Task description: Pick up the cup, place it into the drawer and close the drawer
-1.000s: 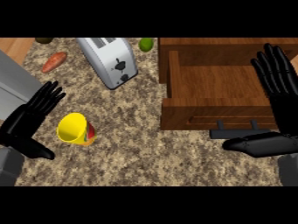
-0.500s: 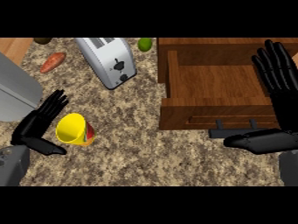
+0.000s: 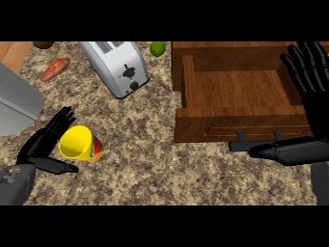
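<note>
The left hand stood open just beside the cup, with the fingers straight and pointing away from the robot and the thumb stretched out under the near side of the cup. The yellow cup stood upright on the counter, its mouth facing up, directly to the right of the fingers. The hand held nothing yet; from this view I could not tell whether the fingers already touched the rim or stood a little apart from it.

The right hand was open too, fingers straight and raised, and it showed at the right edge, over the right wall of the drawer. It appeared to be resting and it held nothing. The wooden drawer was pulled open to the left of this hand, with no object visible inside.

Beyond the left hand lay a toaster and a carrot, and a grey object stood to the left of it.

As I judge it, the task was only at its beginning: the cup was not grasped, not lifted and not in the drawer, and the drawer was not closed. What remained was to curl the fingers round the cup, carry it rightward to the drawer, release it there, then push the front shut.
</note>
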Action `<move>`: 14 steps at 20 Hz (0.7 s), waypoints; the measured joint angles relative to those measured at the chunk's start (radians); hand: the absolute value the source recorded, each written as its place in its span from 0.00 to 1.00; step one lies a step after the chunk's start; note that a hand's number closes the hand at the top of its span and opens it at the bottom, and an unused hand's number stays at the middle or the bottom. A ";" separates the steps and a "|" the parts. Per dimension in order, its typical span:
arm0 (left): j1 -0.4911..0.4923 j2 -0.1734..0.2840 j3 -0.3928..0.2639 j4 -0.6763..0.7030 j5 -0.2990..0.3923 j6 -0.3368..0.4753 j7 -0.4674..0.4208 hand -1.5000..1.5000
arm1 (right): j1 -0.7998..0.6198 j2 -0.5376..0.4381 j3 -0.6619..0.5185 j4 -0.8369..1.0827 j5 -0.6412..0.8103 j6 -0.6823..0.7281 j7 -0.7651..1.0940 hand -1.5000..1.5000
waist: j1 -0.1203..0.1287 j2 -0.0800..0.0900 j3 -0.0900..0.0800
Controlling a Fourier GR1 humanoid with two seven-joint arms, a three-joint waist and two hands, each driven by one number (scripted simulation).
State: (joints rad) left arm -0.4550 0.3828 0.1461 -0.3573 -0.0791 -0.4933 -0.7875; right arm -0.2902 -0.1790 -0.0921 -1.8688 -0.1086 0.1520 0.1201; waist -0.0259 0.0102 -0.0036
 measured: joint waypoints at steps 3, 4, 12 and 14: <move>-0.013 -0.009 -0.002 0.036 -0.006 0.017 -0.033 0.00 | 0.010 -0.002 -0.002 0.002 0.000 0.007 -0.012 0.00 | -0.004 0.001 -0.001; -0.016 -0.021 -0.006 0.044 -0.012 0.030 -0.047 0.00 | -0.006 -0.003 -0.002 0.012 -0.001 0.007 -0.006 0.00 | -0.004 0.003 -0.001; -0.038 -0.044 -0.015 0.103 -0.030 0.065 -0.116 0.00 | 0.003 -0.018 -0.015 0.013 -0.026 0.033 -0.007 0.00 | -0.013 0.006 -0.002; -0.044 -0.055 -0.021 0.114 -0.037 0.071 -0.127 0.00 | -0.018 -0.017 -0.016 0.021 -0.023 0.024 0.002 0.00 | -0.011 0.006 -0.002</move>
State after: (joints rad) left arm -0.4986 0.3276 0.1253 -0.2430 -0.1156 -0.4227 -0.9144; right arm -0.3078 -0.1958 -0.1085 -1.8483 -0.1321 0.1763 0.1217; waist -0.0372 0.0164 -0.0057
